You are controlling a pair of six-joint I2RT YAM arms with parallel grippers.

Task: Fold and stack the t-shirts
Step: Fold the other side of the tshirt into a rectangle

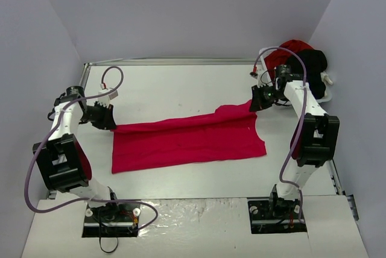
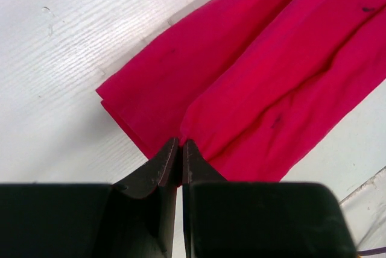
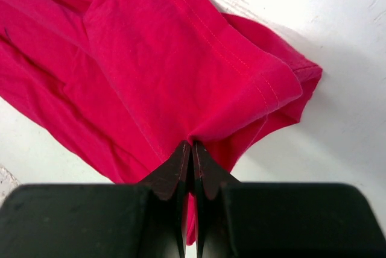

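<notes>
A bright red t-shirt (image 1: 187, 140) lies stretched across the middle of the table, folded lengthwise. My left gripper (image 1: 107, 119) is shut on its left end; the left wrist view shows the cloth (image 2: 253, 83) pinched between the fingertips (image 2: 181, 144). My right gripper (image 1: 258, 98) is shut on the shirt's far right corner, a sleeve with a stitched hem (image 3: 199, 59) pinched at the tips (image 3: 192, 147) and lifted a little. More shirts, red (image 1: 291, 50) and black (image 1: 312, 64), lie heaped at the back right.
The heap sits in a white basket (image 1: 327, 80) at the table's right rear corner, just behind my right arm. A metal rail (image 1: 175, 61) runs along the table's far edge, with grey walls on three sides.
</notes>
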